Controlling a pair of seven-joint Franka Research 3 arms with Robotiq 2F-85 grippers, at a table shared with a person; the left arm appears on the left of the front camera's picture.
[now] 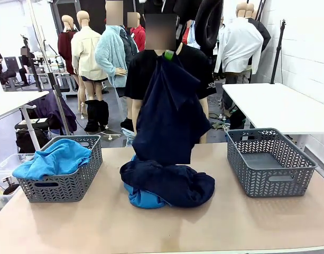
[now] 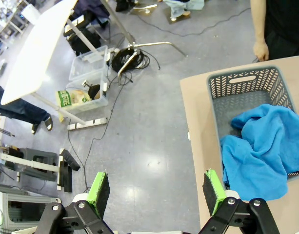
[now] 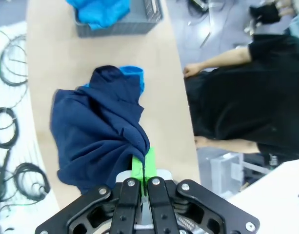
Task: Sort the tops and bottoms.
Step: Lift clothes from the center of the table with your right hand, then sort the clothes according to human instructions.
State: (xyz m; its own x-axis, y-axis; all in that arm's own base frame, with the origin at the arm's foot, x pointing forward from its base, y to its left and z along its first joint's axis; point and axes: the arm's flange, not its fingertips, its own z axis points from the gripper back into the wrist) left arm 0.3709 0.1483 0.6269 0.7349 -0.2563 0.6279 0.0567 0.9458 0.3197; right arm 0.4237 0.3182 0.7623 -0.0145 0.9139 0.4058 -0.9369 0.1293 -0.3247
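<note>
A dark navy bottom (image 1: 169,114) hangs high over the table's middle, with my right gripper (image 1: 169,54) shut on its top edge. In the right wrist view the green pads (image 3: 137,168) pinch that navy cloth (image 3: 98,136). Below it on the table lies a pile: another navy bottom (image 1: 169,182) over a sky-blue top (image 1: 140,198), whose edge also peeks out (image 3: 132,73). One more blue top (image 1: 58,157) (image 2: 266,151) fills the left grey basket (image 1: 61,188). My left gripper (image 2: 156,190) is open and holds nothing, above the floor beside that basket (image 2: 227,92).
The right grey basket (image 1: 270,161) holds nothing. A person in a black T-shirt stands at the far edge behind the hanging garment, with hands (image 3: 190,70) near the table edge. Plastic boxes (image 2: 86,87) and cables lie on the floor at the left.
</note>
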